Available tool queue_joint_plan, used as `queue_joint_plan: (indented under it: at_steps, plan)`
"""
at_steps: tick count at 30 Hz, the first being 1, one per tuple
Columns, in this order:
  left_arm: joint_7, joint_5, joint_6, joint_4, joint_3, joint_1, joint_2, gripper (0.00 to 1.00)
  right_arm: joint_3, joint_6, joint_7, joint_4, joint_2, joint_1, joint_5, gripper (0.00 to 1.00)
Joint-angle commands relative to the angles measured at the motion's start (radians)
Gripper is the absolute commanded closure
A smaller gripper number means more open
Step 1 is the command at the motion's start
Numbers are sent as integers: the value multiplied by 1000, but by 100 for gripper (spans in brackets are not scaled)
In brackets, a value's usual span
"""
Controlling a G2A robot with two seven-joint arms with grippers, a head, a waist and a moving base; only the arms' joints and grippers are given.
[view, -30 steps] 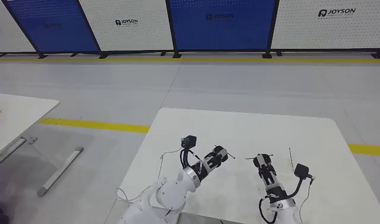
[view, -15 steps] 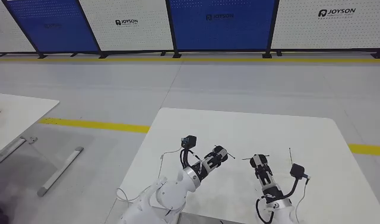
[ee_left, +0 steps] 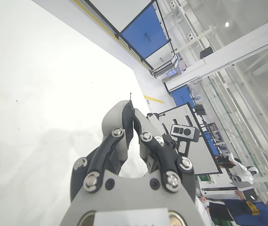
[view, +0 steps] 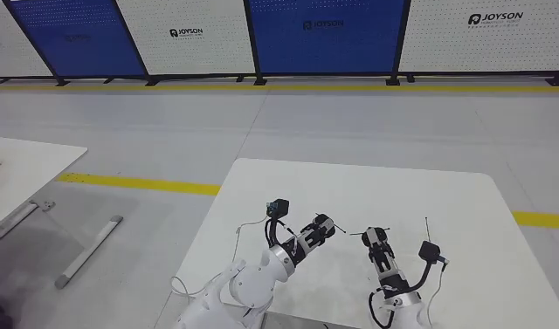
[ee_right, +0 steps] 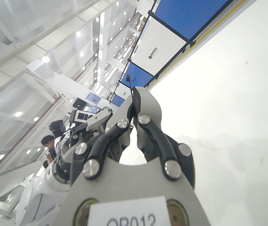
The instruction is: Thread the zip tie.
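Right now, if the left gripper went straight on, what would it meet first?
Likely nothing: ahead of the left gripper lies only table; the right gripper sits just off that line, though depth is unclear.

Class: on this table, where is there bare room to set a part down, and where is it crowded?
Bare: the wide far half of the table, from the grippers to the far edge, and the strip along its left edge. Crowded: the near middle, where the left gripper and right gripper sit close, each pinching a zip tie.
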Motion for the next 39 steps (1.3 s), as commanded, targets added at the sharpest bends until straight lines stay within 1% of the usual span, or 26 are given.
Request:
queue_joint_plan:
  at_steps: [1, 7, 17, 29, 39]
  plan:
    - [0, 0, 0, 0, 0, 0, 0, 100, 3, 4, 2, -4, -1, 1, 2, 100]
    - [0, 0, 0, 0, 0, 0, 0, 100, -3, 13, 3, 4, -9, 15, 2, 100]
    - [0, 0, 0, 0, 0, 0, 0, 100, -3, 16, 9, 4, -9, 15, 1, 100]
    - [0, 0, 0, 0, 0, 0, 0, 100, -9, 33, 30, 9, -21, 23, -8, 100]
    - [0, 0, 0, 0, 0, 0, 0, 100, -2, 46, 33, 6, -28, 18, -19, 100]
